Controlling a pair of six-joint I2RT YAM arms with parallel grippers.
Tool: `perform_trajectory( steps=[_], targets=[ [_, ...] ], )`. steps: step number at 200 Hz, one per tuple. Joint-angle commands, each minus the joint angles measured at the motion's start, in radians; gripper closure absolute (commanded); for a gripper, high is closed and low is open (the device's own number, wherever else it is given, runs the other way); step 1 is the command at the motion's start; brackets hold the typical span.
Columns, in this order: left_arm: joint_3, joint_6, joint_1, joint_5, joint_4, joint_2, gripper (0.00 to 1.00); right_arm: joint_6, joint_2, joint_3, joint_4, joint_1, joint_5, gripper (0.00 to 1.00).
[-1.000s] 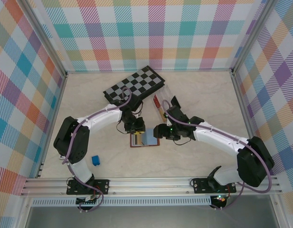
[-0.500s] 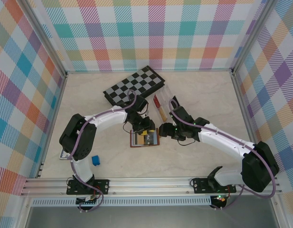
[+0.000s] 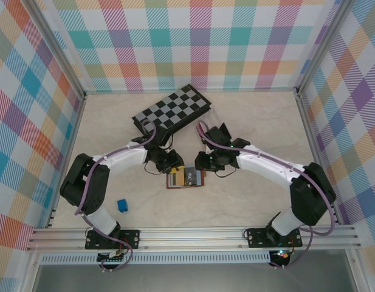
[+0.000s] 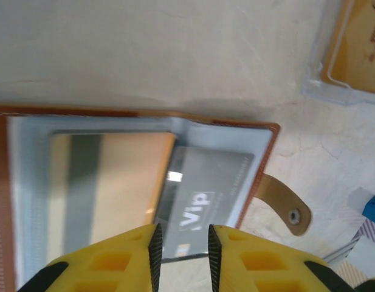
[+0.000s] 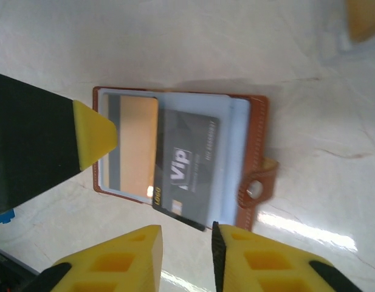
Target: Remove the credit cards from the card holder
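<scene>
Brown card holder [image 5: 259, 131] lay open, grey VIP card [image 5: 187, 164] poking out. Left end effector [image 4: 182, 243] and right end effector [image 5: 187, 243] hovered slightly parted, empty.

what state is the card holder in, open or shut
Open: the card holder lies spread flat, pale lining up, a gold card and a grey Vip card showing, snap tab undone.

Left end effector [image 4: 182, 231] and right end effector [image 5: 186, 229] hover (jaws narrowly parted).

1 card holder [image 5: 261, 125]; 2 credit cards (1 gold card [image 5: 137, 141], 1 grey Vip card [image 5: 187, 163]); 1 chessboard [image 3: 172, 109]; 1 clear plastic box [image 4: 321, 91]; 2 small blue blocks [image 3: 122, 205].
</scene>
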Motion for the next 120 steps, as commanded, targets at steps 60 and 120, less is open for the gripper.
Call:
perform_trajectory(
  steps=[60, 120],
  targets=[
    [-0.087, -0.08, 0.008, 0.114, 0.184, 0.022, 0.81, 0.006, 0.273, 0.165, -0.137, 0.019, -0.021, 0.84],
    [-0.098, -0.075, 0.008, 0.13, 0.192, 0.039, 0.83, 0.028, 0.326, 0.163, -0.148, 0.016, -0.006, 0.84]
  ],
)
